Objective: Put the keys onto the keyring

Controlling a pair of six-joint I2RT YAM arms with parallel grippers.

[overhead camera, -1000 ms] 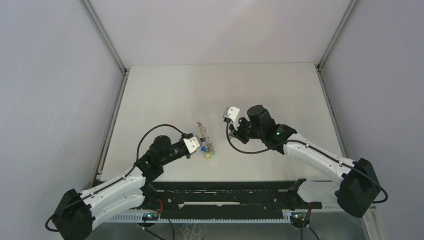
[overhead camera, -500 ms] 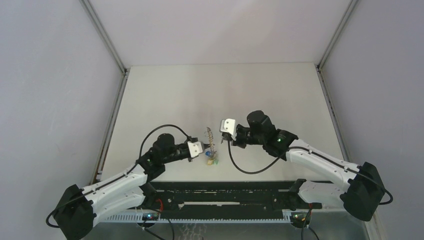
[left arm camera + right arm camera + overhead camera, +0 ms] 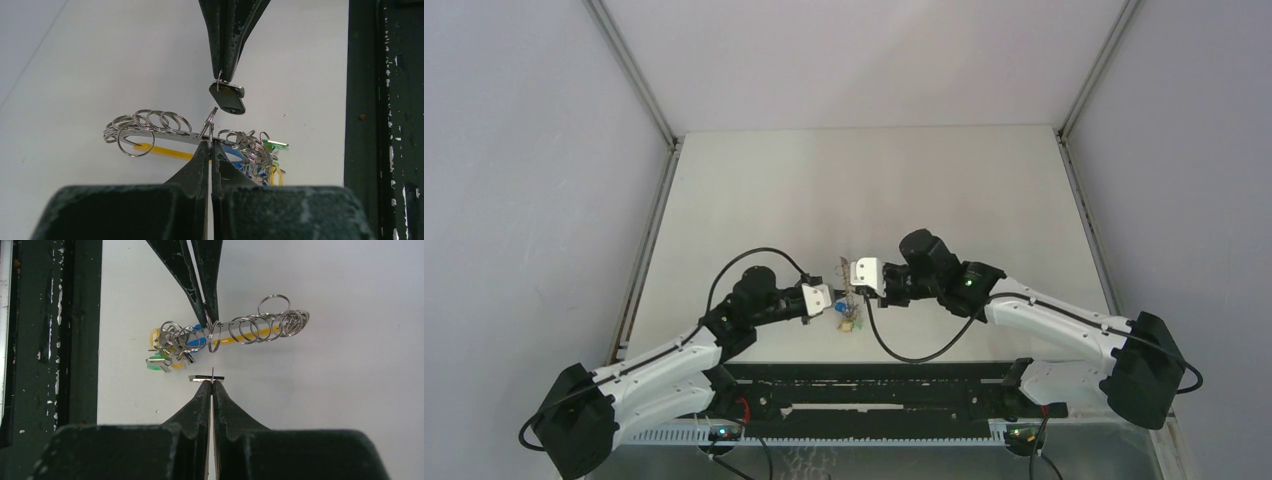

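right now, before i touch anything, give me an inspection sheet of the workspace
surface: white table, no spills seen
job's things: black-headed key hangs by its small ring, close to the keyring, not threaded on
clutter: nothing seen
end effectors: left end effector shut on one ring of the keyring; right end effector shut on the key's ring
cables: left arm cable and right arm cable loop free
surroundings: grey walls, black rail at the near edge

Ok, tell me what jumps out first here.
Toward the near edge of the white table, the left fingers pinch one loop of the silvery metal keyring with its yellow band. The right fingers hold the small black-headed key close beside it, both pairs shut.
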